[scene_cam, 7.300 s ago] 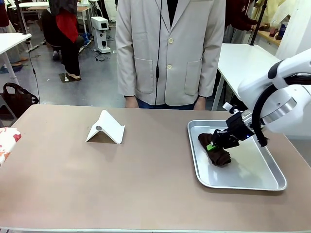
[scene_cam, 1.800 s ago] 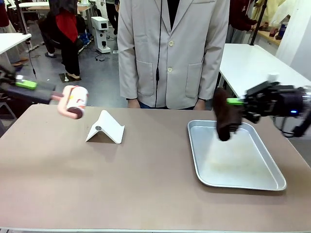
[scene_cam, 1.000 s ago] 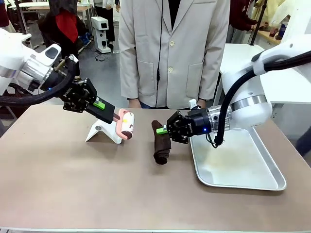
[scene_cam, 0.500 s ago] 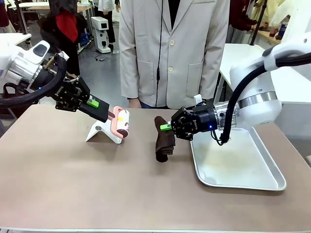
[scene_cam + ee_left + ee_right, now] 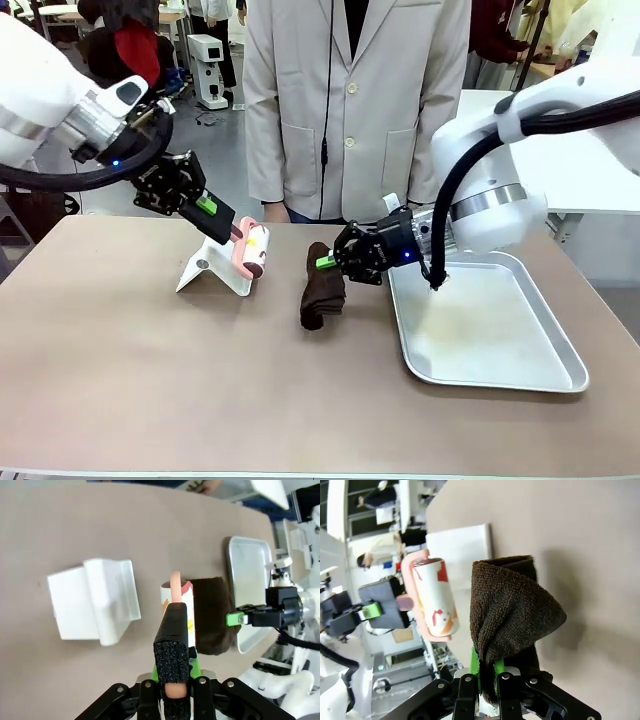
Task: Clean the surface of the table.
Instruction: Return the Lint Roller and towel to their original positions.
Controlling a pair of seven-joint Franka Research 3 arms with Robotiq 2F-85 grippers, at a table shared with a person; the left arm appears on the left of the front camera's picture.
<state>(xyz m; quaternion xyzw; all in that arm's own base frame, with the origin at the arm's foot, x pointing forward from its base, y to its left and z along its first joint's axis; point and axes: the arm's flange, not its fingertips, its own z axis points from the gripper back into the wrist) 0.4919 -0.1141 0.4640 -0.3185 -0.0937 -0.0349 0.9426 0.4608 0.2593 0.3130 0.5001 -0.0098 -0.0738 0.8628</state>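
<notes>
Right gripper (image 5: 327, 262) pinching a brown cloth (image 5: 321, 285) and left gripper (image 5: 222, 222) pinching a lint roller (image 5: 252, 249), both above the table (image 5: 200, 370) toward twelve o'clock; wiping seemingly unstarted.

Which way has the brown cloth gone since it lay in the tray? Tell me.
Yes: the brown cloth went left, off the tray, and now hangs from the right gripper over the table.
</notes>
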